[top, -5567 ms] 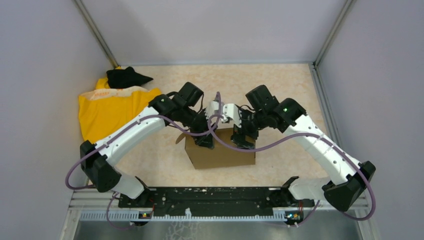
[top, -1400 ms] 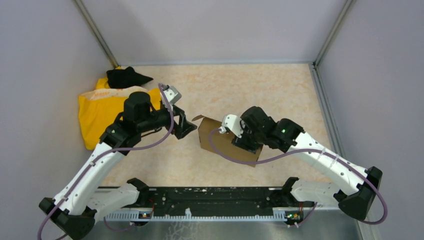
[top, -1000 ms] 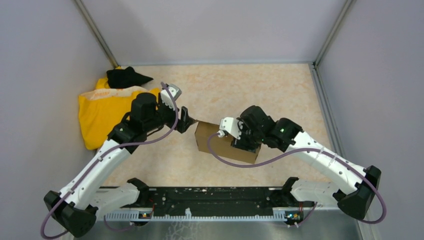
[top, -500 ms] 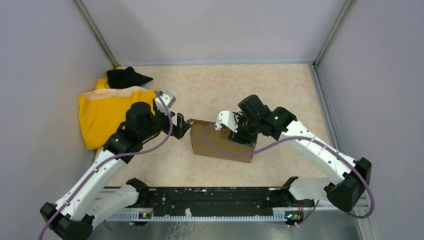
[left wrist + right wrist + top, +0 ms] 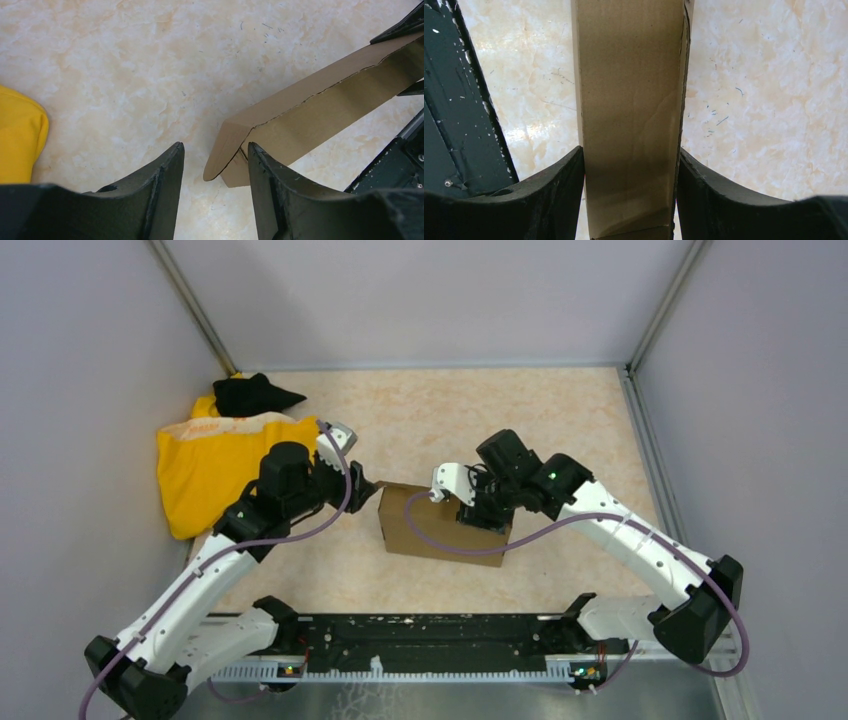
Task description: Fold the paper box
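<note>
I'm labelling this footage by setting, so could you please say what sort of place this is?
Probably a robot test cell in a lab: plain grey walls fence in a marble-look table, and a left arm and right arm are bolted to a black rail at its near edge, handling a box.

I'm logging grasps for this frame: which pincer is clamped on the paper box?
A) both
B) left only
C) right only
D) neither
C: in its wrist view the right pincer has its fingers against both sides of the paper box, while the left pincer stands open, the box's cardboard flap showing between its fingers.
</note>
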Tool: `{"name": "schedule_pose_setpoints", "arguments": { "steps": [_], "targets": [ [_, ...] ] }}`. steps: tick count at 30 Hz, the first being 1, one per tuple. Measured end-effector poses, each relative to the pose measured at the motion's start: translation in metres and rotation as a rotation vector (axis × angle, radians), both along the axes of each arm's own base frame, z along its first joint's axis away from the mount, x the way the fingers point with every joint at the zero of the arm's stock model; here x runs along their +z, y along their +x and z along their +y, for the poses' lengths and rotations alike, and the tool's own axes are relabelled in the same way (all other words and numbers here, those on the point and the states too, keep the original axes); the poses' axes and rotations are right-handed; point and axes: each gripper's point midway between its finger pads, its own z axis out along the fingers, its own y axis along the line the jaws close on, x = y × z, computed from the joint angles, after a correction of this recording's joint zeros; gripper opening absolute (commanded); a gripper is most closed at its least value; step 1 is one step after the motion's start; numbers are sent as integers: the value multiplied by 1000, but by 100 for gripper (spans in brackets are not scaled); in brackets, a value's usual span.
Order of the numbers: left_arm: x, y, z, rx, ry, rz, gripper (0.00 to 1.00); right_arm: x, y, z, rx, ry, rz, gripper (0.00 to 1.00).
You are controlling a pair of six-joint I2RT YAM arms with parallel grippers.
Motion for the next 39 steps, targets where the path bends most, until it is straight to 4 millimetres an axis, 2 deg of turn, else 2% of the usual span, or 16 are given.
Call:
{"name": "schedule_pose_setpoints", "arguments": {
  "steps": [15, 20, 22, 39],
  "targets": [
    [-8, -6, -10, -60, -4, 44, 28, 0, -4, 0, 7, 5, 12, 30],
    [-12, -8, -13, -82, -5, 64, 17, 0, -4, 0, 6, 6, 12, 29],
    [-12, -9, -15, -91, -7, 68, 7, 0, -4, 0, 5, 7, 13, 27],
    [-10, -9, -18, -85, -13, 112, 0, 0, -4, 1, -2, 10, 18, 18]
  ]
}}
